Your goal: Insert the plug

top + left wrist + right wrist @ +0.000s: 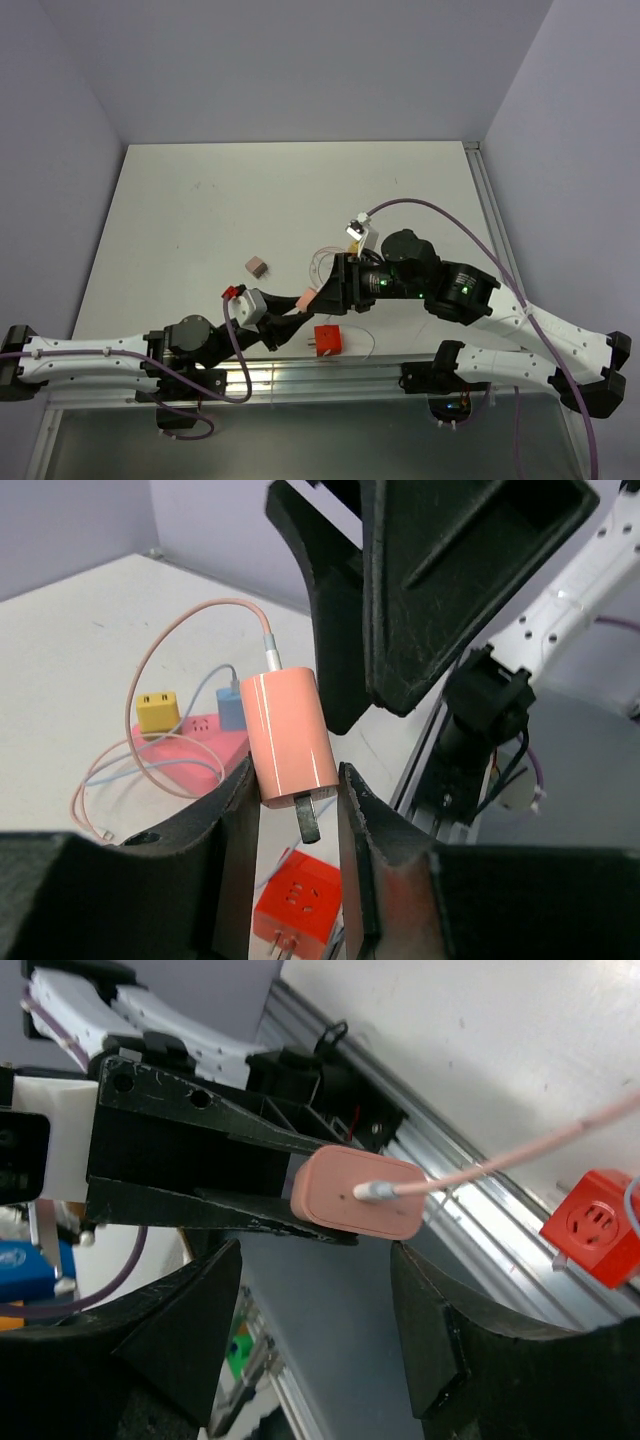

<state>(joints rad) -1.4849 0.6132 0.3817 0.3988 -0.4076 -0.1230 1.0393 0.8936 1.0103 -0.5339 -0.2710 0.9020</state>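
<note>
Progress looked mid-task: pink plug (306, 298) was off the worktop (200, 200) but not in any socket.

Top view: L hand (303, 302) & R hand (338, 285) met near the front edge w/ the plug btwn them; too small there to judge either grip. Red socket cube (328, 340) lay just beside them.

Left wrist view: L hand pinched the plug by its sides, prongs pointing down past the fingers (240, 830), cable leaving the top. Red socket cube sat below, apart from the prongs. Pink power strip (190, 752) lay beyond w/ yellow plug (157, 710) & blue plug (230, 708) seated in it.

Right wrist view: R hand was spread wide, plug ahead of the gap, touching neither finger.

Probably left: line prongs up w/ a socket & push home.
</note>
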